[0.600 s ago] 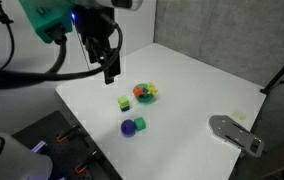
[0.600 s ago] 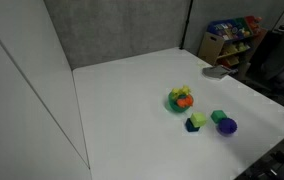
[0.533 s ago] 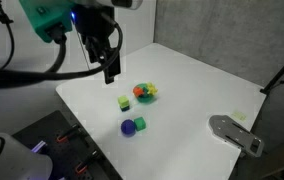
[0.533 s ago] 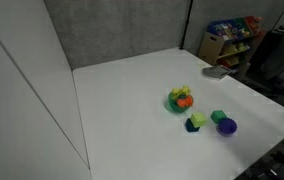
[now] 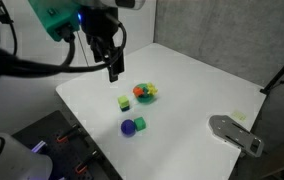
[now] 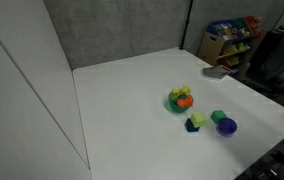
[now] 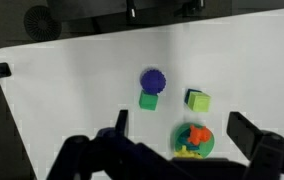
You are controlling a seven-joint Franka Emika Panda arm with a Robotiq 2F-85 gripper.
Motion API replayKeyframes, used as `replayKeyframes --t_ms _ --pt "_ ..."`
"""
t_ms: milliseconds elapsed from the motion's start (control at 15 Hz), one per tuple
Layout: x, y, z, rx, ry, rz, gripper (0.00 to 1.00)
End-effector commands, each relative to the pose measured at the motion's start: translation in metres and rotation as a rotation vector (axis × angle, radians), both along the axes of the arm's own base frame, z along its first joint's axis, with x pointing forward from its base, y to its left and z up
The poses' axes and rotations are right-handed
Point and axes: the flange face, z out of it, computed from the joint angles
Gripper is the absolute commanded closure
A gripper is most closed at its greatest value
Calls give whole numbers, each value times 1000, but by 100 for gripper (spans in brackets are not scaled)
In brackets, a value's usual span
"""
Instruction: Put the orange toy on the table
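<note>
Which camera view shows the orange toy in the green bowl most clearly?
The wrist view: it looks down into the green bowl, so the orange toy appears largest there. In both exterior views the toy is only a small orange patch inside the bowl.

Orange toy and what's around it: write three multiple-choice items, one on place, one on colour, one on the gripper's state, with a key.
1. The orange toy lies:
A) on the floor
B) in the green bowl
C) under the ball

2. The ball is:
A) purple
B) white
C) red

3. The gripper is:
A) shut on the ball
B) shut on the orange toy
C) open and empty

Key: B, the bowl's rim surrounds the toy; A, the wrist view shows it purple; C, the fingers stand wide apart, gripping nothing.
</note>
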Motion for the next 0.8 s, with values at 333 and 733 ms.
replayKeyframes --t_ms 333,733 --pt "82 41 -22 4 -11 -78 0" --pt "148 74 -66 20 2 -129 0"
